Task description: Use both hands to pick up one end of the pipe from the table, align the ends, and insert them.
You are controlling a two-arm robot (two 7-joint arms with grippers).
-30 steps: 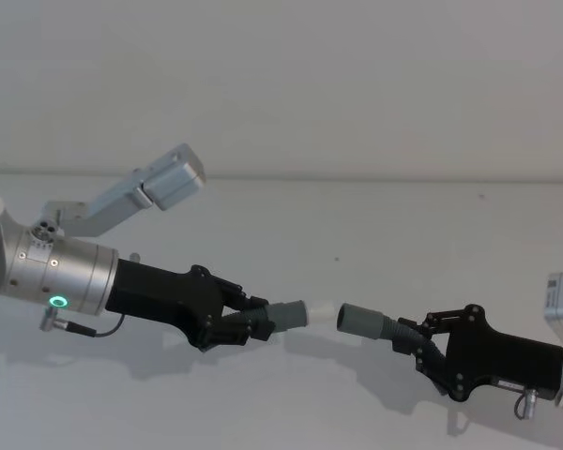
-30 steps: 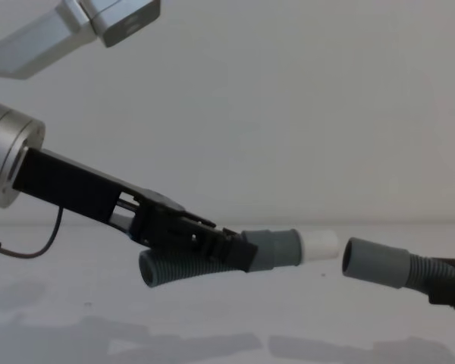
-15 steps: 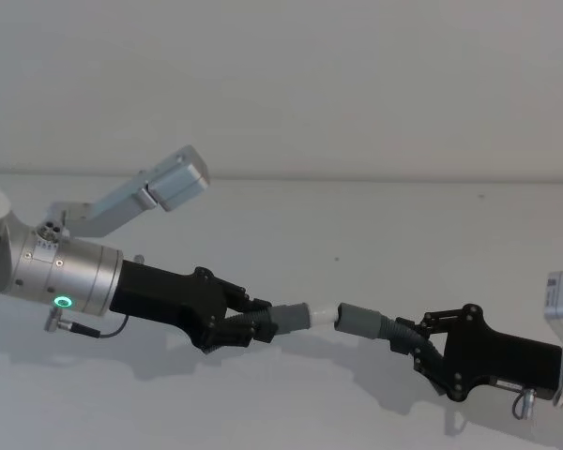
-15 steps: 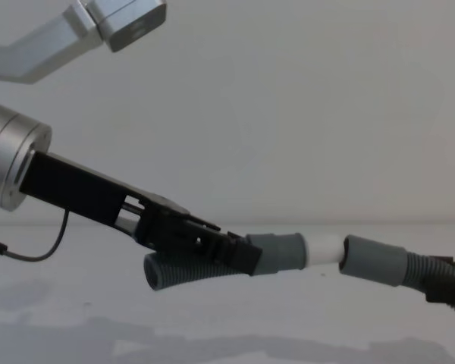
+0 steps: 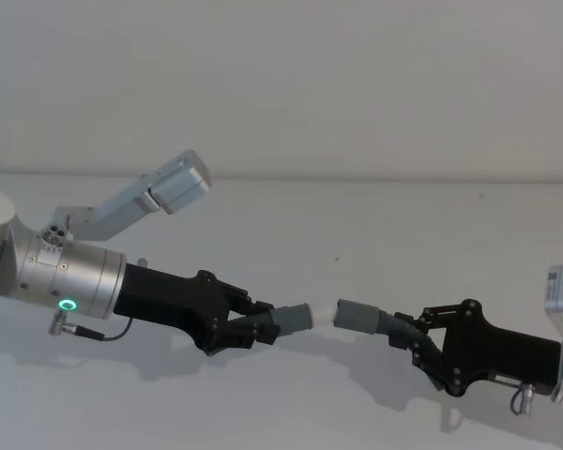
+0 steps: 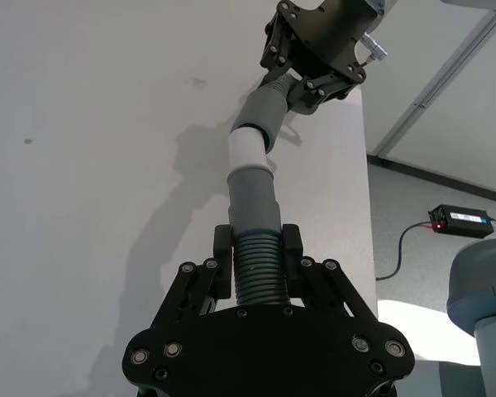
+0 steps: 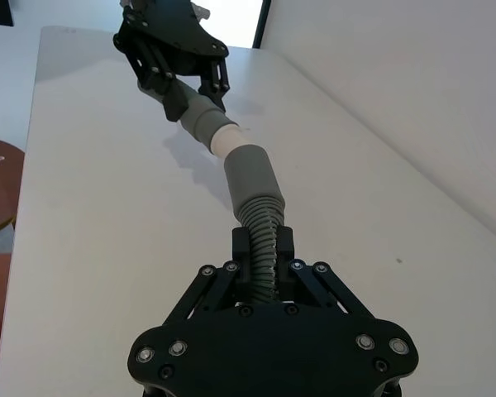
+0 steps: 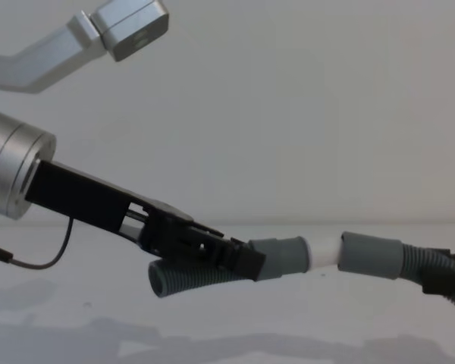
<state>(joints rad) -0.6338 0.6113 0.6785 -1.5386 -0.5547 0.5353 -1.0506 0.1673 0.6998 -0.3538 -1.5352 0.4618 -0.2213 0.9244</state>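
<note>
Head view looks down from above, chest view low and side-on; wrist views sit close behind each gripper; all share the joined hose ends (image 5: 330, 315).

Setting: robotics lab or test room, sparsely furnished. Plain white matte bench (image 5: 375, 225) stands against a bare pale grey wall (image 5: 291, 75); no domestic or shop fittings anywhere on it. Left wrist view shows a grey floor (image 6: 430, 207) beyond the bench edge, with a small black electronics box (image 6: 459, 220) lying on it, one red indicator lit, a cable (image 6: 401, 248) trailing off. Rounded grey machine housing (image 6: 479, 289) stands nearby. Right wrist view shows a bright window or doorway (image 7: 231, 18) past the far end of the bench.
</note>
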